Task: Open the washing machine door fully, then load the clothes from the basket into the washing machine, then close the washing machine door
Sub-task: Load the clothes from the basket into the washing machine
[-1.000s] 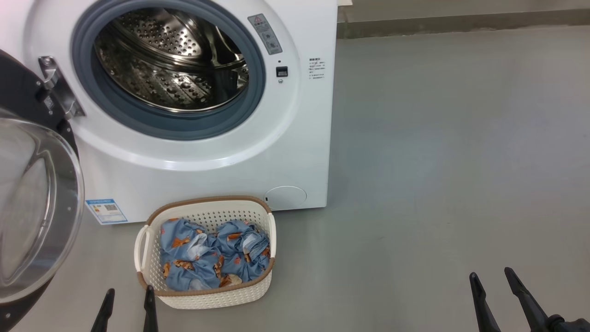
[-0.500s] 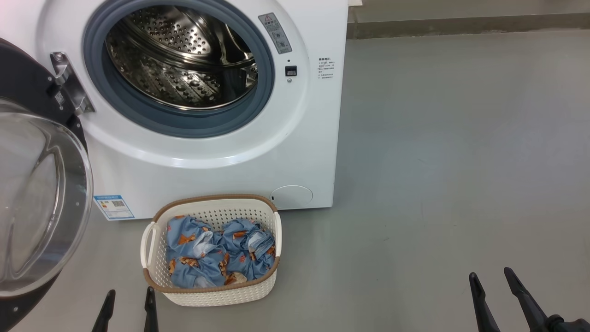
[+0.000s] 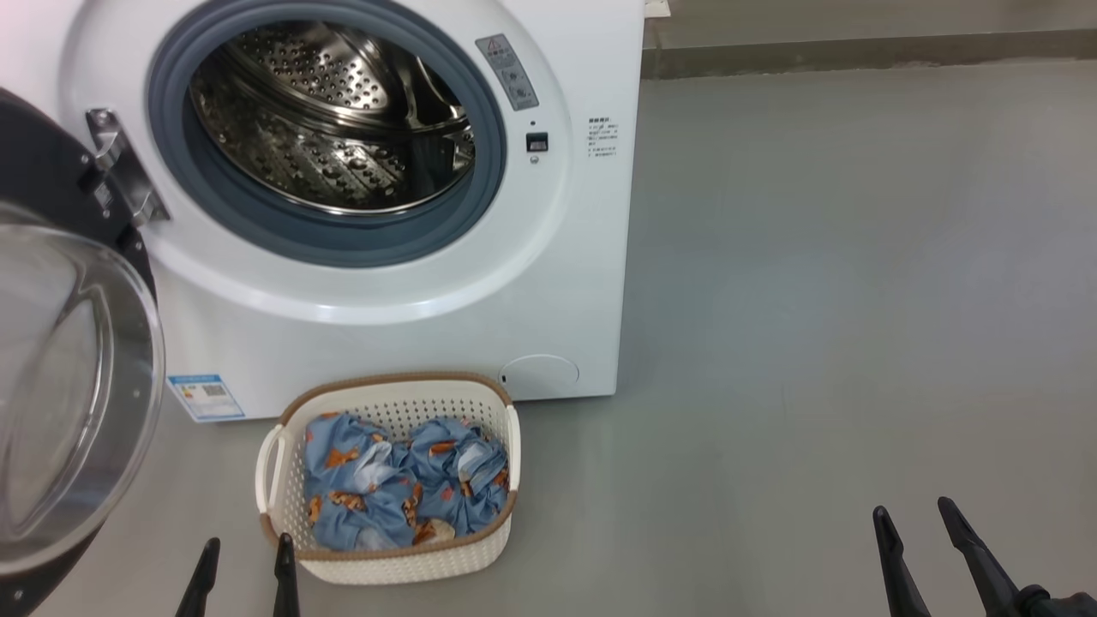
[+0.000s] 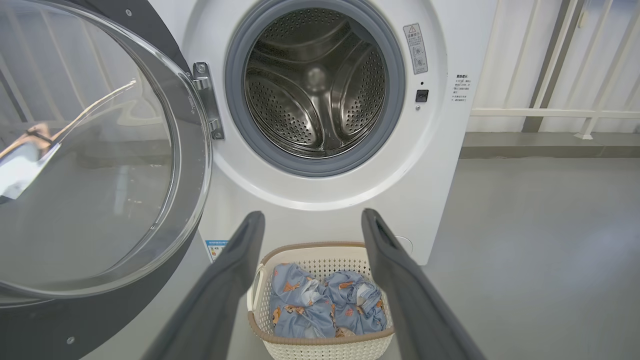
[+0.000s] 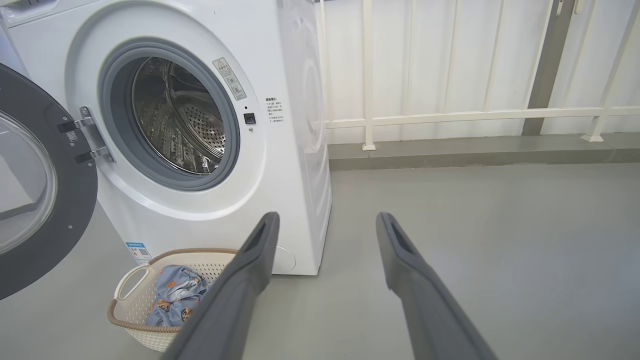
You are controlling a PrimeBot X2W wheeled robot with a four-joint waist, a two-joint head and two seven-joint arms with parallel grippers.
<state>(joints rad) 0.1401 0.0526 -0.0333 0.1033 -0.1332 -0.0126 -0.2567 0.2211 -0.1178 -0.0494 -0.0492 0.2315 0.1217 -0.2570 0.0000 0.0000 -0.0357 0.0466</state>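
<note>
The white washing machine [image 3: 548, 283] stands at the left with its steel drum [image 3: 334, 128] exposed. The washing machine door [image 3: 77, 386] is swung out to the left, glass bowl facing me. In front of the machine the cream basket [image 3: 394, 381] sits on the floor, holding the light-blue bear-print clothes [image 3: 403, 493]. My left gripper [image 3: 247, 553] is open just left of the basket's near corner, apart from it. In the left wrist view the left gripper [image 4: 312, 215] frames the basket [image 4: 320, 247] and clothes [image 4: 325, 305]. My right gripper [image 3: 913, 507] is open over bare floor far to the right.
Grey floor [image 3: 857, 300] stretches to the right of the machine. A white railing [image 5: 450, 117] and a low grey kerb [image 5: 475, 150] run along the back. The open door [image 5: 30, 185] takes up the space left of the basket [image 5: 130, 280].
The head view has shifted slightly, so machine and basket sit a little differently in the picture. Both grippers stay open low in the view; nothing was touched.
</note>
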